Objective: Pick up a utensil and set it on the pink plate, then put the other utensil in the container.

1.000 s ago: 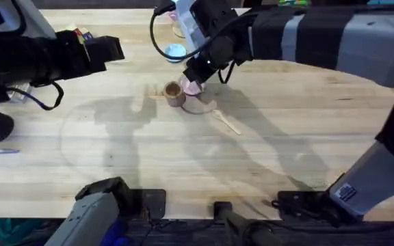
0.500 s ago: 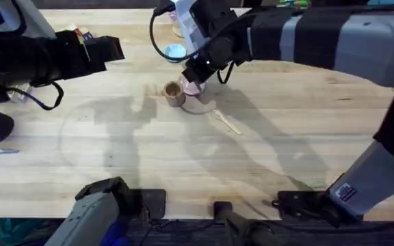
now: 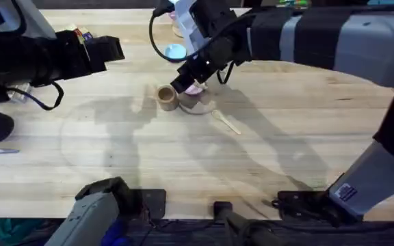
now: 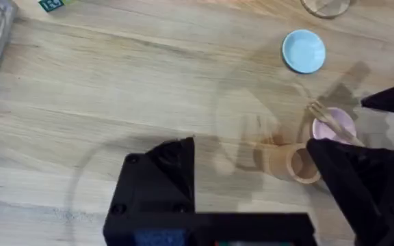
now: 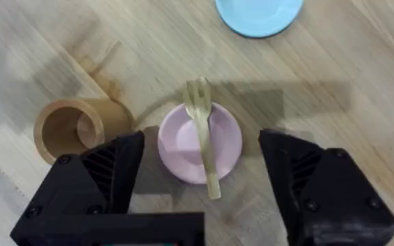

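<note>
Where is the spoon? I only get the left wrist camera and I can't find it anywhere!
Observer: The overhead view has it. The spoon lies flat on the table, just right of the pink plate.
Operator: Is the whole fork on the plate?
Observer: Not all of it. In the right wrist view, the fork lies across the plate with its handle end poking out past the rim.
Operator: Is the right gripper holding anything?
Observer: No. The right gripper is open above the plate, one finger on each side.
</note>
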